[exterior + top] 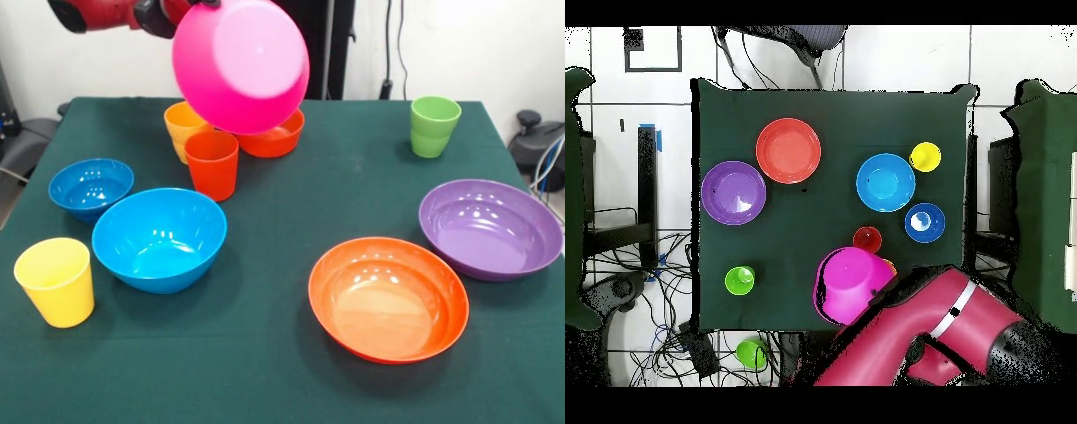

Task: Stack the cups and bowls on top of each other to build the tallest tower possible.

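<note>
Green cloth covers the table [282,371], white wall behind, cables hanging at the back. Arm [955,320] comes in at one corner with the pink bowl [240,64] lifted clear of the cloth, tilted so its underside faces the front camera. Gripper itself is hidden behind the bowl in the front view and under the arm from overhead; can't tell how the fingers sit or how wide they are, only that the bowl hangs off the arm's end.

Behind the pink bowl: small orange bowl [275,137] on the cloth, upright, partly covered. Beside it a yellow cup [184,125], with the orange-red cup [212,164] just in front of that, near touching.

Medium blue bowl [160,238] and small blue bowl [91,188] sit close together, upright. Second yellow cup [56,281] stands near the front edge by the medium blue bowl.

Other side: shallow orange bowl [388,299] and shallow purple bowl [491,228] side by side, apart. Green cup [434,125] stands alone near the far corner.

Nothing stacked on anything.
</note>
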Controlling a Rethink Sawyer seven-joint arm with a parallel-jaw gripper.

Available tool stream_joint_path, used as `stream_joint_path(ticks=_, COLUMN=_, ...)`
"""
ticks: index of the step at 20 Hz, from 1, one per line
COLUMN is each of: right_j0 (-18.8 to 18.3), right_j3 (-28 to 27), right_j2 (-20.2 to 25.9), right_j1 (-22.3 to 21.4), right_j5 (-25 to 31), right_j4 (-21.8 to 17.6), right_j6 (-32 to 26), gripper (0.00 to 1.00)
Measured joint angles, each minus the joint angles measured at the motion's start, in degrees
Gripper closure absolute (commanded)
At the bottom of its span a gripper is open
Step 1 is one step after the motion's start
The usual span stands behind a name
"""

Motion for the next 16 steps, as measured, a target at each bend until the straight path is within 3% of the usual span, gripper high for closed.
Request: stream_joint_path(ticks=16, right_j0=2.09, right_j3=-3.6, right_j2=0.26, right_j1=6.97, right_j5=-0.76, right_j4=-1.46, right_j6=0.0, gripper=1.0)
